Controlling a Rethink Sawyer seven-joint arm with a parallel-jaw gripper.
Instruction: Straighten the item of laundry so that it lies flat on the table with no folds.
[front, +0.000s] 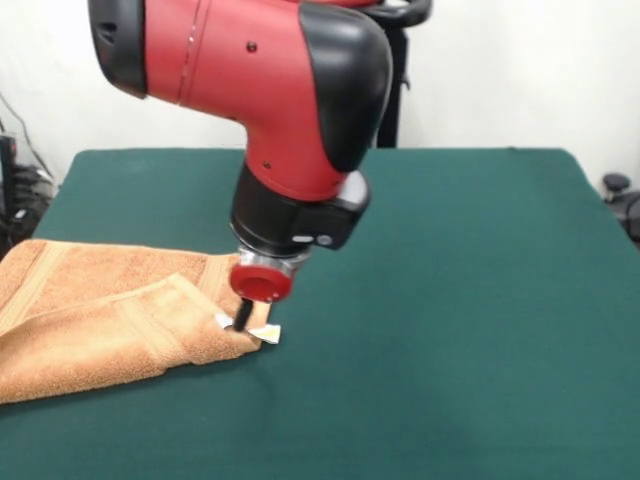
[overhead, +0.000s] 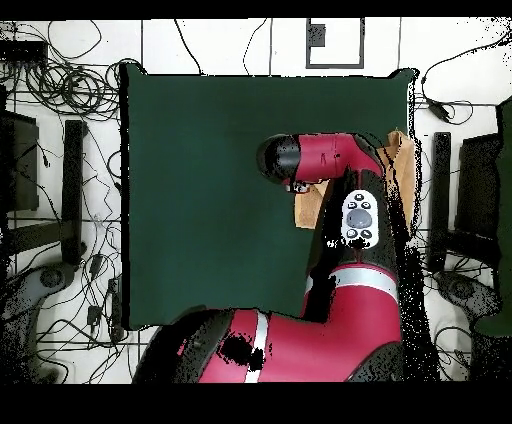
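Right now the towel sits at the left edge of the green surface in the front view, and it is far from flat: its near half is folded over the rest, making a thick doubled flap with a rounded fold line, and a white tag pokes out at the folded corner. The claw is down on that very corner, a dark tip pressing at the cloth beside the tag, under the red wrist; whether it is clenched on the fabric or slack I cannot tell, because the tip is too small and partly hidden. From above, the arm covers nearly all of the towel, with only patches of tan showing on both sides of it, one near the surface's edge. Risks from here, as I judge them: if the tip catches only the tag or one thin layer, a pull could slip off and leave the fold as it is; if it drags both layers together, the whole towel could slide instead of opening; and with the cloth lying close to the surface's edge, a sideways tug might send part of it over. Containers: none in view, nothing to report inside any.
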